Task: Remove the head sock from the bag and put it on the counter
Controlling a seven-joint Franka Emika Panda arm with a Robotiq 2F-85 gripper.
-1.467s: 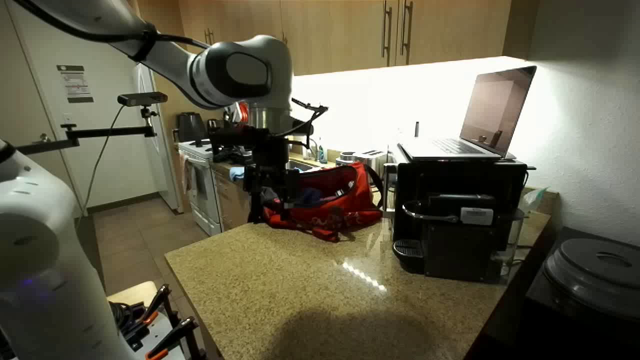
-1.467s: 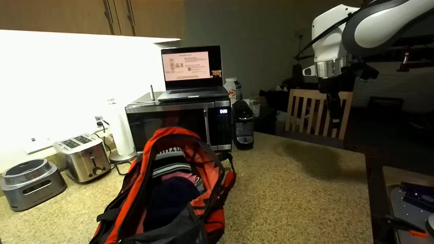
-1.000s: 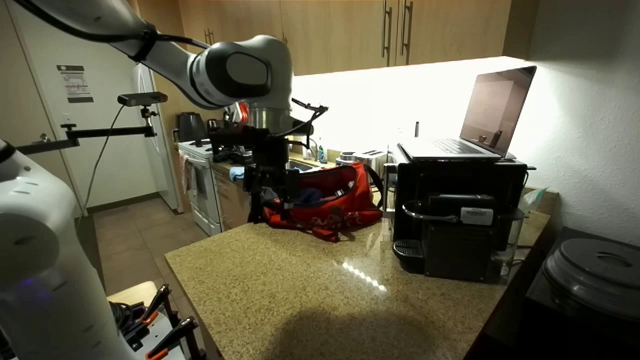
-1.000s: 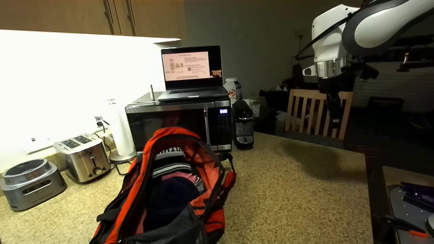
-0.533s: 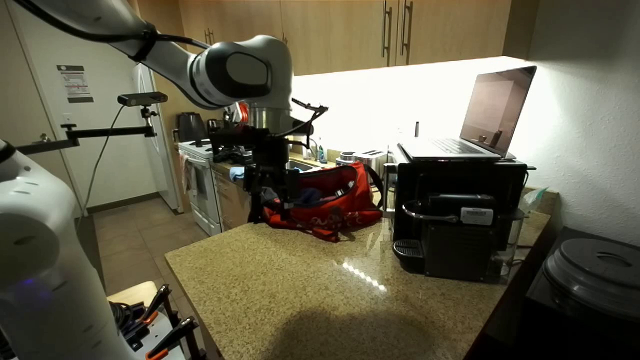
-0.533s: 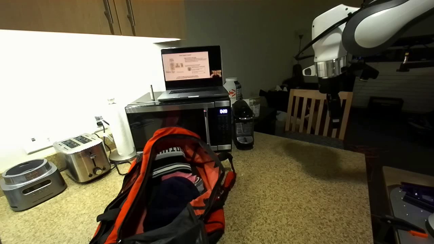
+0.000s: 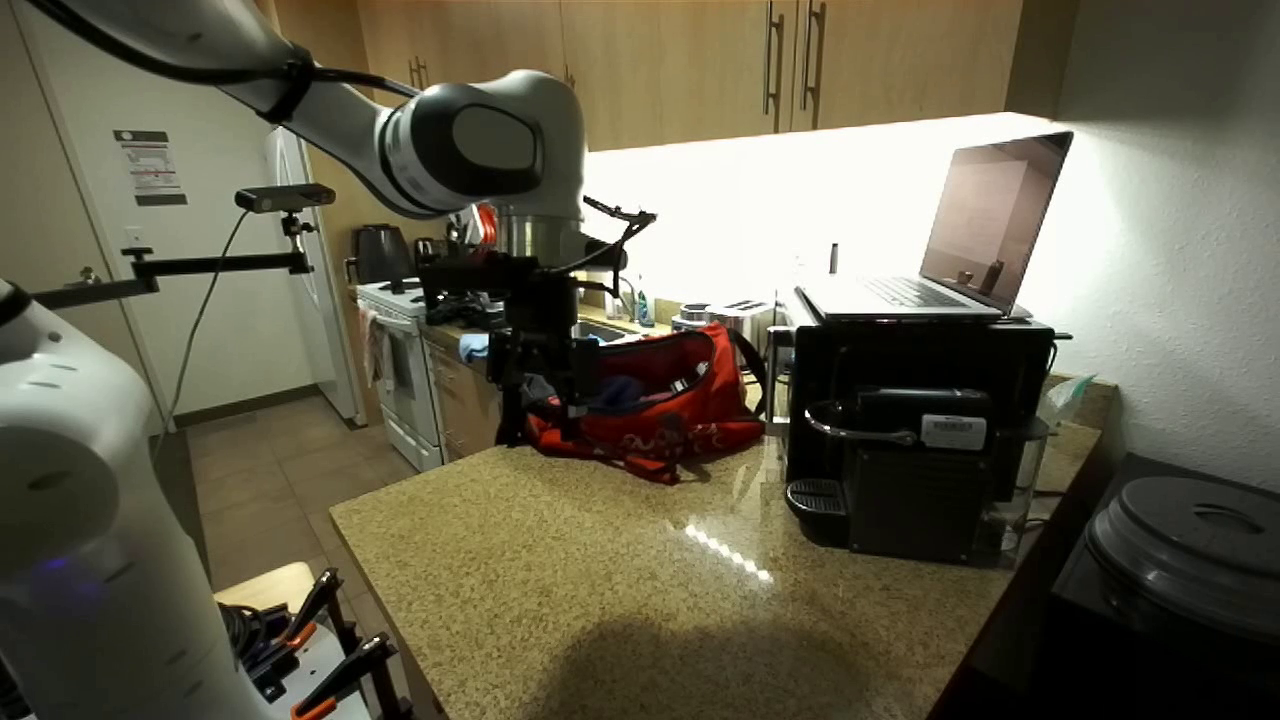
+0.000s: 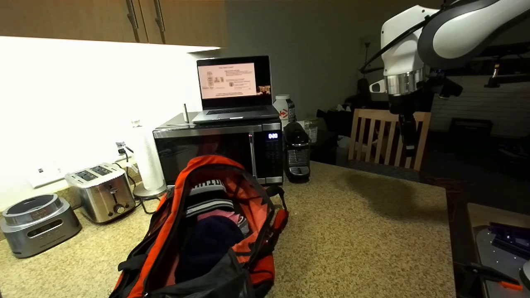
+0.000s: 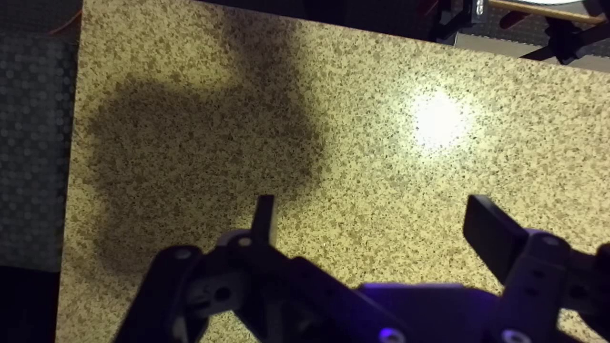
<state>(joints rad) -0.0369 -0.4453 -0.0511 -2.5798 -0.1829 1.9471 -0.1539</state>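
Observation:
The red and black bag (image 7: pixel 735 390) stands unzipped on the speckled counter (image 7: pixel 540 560), and it also shows in an exterior view (image 8: pixel 213 160). Inside the bag lie a dark navy cloth (image 8: pixel 215 240), a black knit item with white and grey stripes (image 8: pixel 209 199) and some pink fabric (image 8: pixel 223 216). I cannot tell which of them is the head sock. My gripper (image 9: pixel 369 205) is open and empty, pointing down above the counter. It also shows in both exterior views (image 7: pixel 545 405) (image 8: pixel 409 149). It is apart from the bag, which is out of the wrist view.
A microwave (image 8: pixel 215 153) with a laptop (image 8: pixel 232 111) on top stands behind the bag. A coffee machine (image 8: pixel 297 153) stands beside it. A toaster (image 8: pixel 101 192), a grey appliance (image 8: pixel 39 227) and a paper towel roll (image 8: pixel 147 161) line the wall. The counter edge (image 9: pixel 71 166) shows in the wrist view.

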